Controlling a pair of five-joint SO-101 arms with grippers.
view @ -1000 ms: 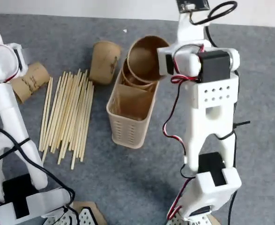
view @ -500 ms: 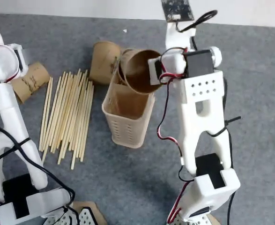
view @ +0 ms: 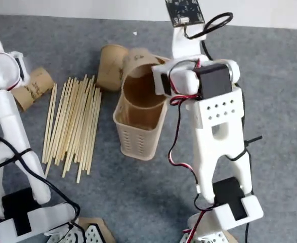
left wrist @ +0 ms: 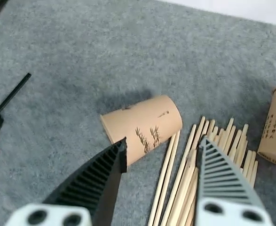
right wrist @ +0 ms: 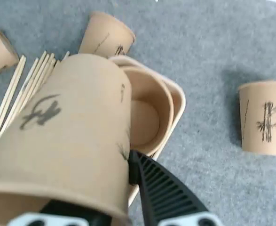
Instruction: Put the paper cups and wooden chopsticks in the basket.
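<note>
My right gripper (view: 157, 81) is shut on a paper cup (view: 140, 90), held tilted over the far end of the beige basket (view: 134, 142). In the right wrist view the held cup (right wrist: 67, 127) sits in front of the basket (right wrist: 177, 101), which has another cup (right wrist: 145, 115) inside. One cup (view: 113, 66) stands upside down left of the basket's far end, and another cup (right wrist: 264, 117) lies on the carpet. My left gripper (left wrist: 163, 148) hangs open above a lying cup (left wrist: 142, 123) and the ends of the wooden chopsticks (left wrist: 189, 179). The chopsticks (view: 72, 124) lie bundled left of the basket.
Everything sits on grey carpet. The left arm (view: 6, 121) stands along the left edge beside the lying cup (view: 34, 88). A black cable end (left wrist: 11, 96) lies on the carpet in the left wrist view. A pale wall strip runs along the far edge.
My right arm has swung left with the cup, from beside the basket's far end to over it. The basket has shifted slightly. The left arm has stayed still.
</note>
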